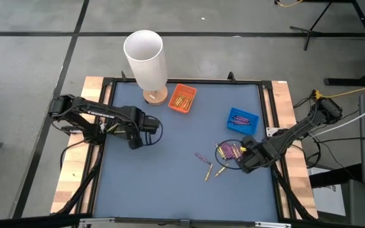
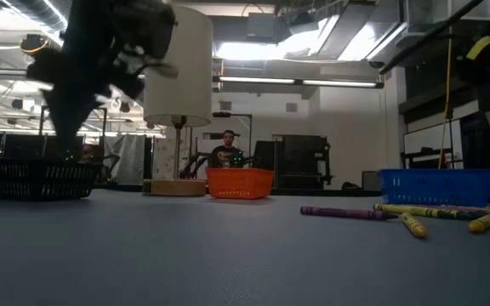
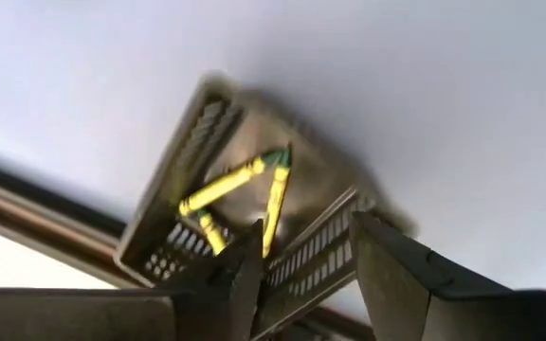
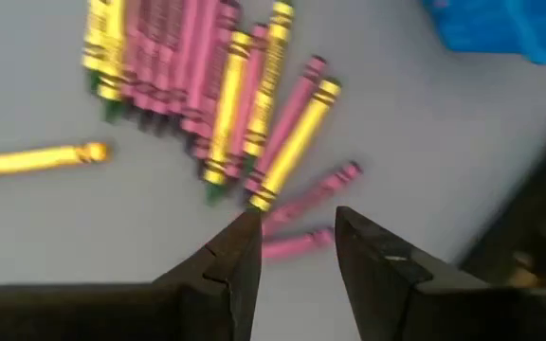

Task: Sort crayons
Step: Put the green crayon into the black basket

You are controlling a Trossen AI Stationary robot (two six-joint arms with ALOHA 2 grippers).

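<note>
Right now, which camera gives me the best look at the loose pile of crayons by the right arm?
The right wrist view: the crayon pile fills it, each yellow and pink-purple stick distinct, just ahead of the right gripper with its jaws open. The high view shows the pile whole but tiny; the low view catches only a few sticks; the left wrist view none.

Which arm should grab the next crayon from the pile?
Probably the right: its gripper hangs with jaws open at the crayon pile. The left gripper sits across the mat, nearer the orange tray.
</note>
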